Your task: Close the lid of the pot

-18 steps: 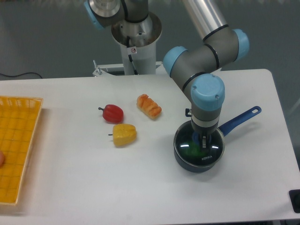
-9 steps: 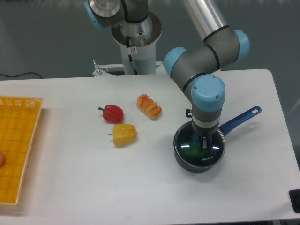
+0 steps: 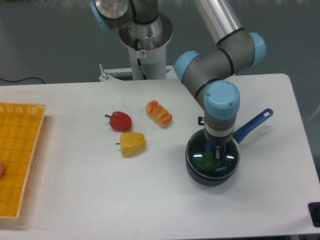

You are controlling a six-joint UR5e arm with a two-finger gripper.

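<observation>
The dark navy pot [image 3: 199,174] stands at the right of the table, its bright-blue handle [image 3: 254,122] pointing up and to the right. The glass lid [image 3: 227,161] lies flat on the pot's rim, with light glints on it and something green showing through the glass. My gripper [image 3: 216,151] reaches straight down onto the lid's centre, fingers close together around the knob, which they hide. The blue wrist joint [image 3: 221,100] covers the pot's far side.
A red pepper [image 3: 120,121], a yellow pepper [image 3: 132,143] and a croissant [image 3: 159,112] lie left of the pot. A yellow basket [image 3: 20,150] sits at the table's left edge. The robot's base [image 3: 145,45] stands behind the table.
The pot has turned slightly: its handle tip has swung up and to the left. The gripper stays down on the lid's centre.
</observation>
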